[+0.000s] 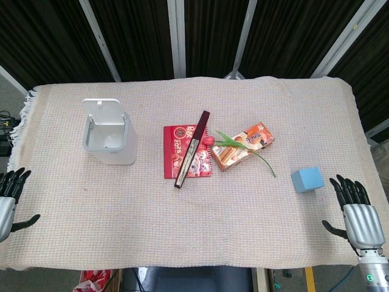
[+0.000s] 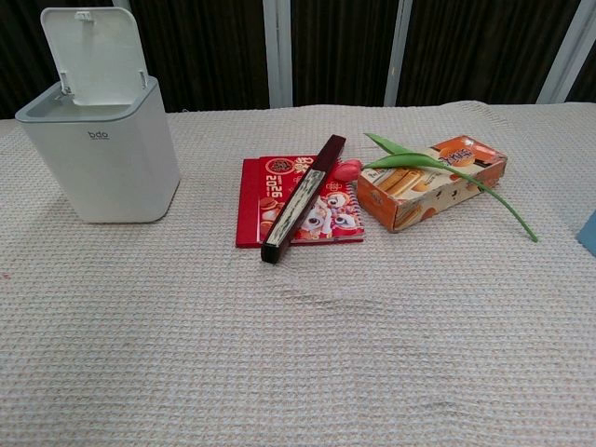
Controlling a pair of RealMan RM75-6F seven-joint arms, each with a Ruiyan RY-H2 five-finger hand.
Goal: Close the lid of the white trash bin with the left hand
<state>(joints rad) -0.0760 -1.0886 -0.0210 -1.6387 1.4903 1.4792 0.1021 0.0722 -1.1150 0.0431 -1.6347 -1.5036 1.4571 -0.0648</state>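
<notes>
The white trash bin (image 1: 111,140) (image 2: 101,156) stands on the left part of the table. Its lid (image 1: 102,113) (image 2: 96,54) is raised upright at the back, leaving the top open. My left hand (image 1: 8,196) lies at the table's left edge, fingers spread and holding nothing, well to the near left of the bin. My right hand (image 1: 357,214) rests at the near right corner, fingers spread and empty. Neither hand shows in the chest view.
A red booklet (image 1: 184,155) (image 2: 296,199) lies mid-table with a dark slim box (image 1: 192,148) (image 2: 304,196) across it. Beside it are an orange snack box (image 1: 243,146) (image 2: 431,180), a tulip (image 1: 243,146) (image 2: 447,172), and a blue cube (image 1: 306,179) at the right.
</notes>
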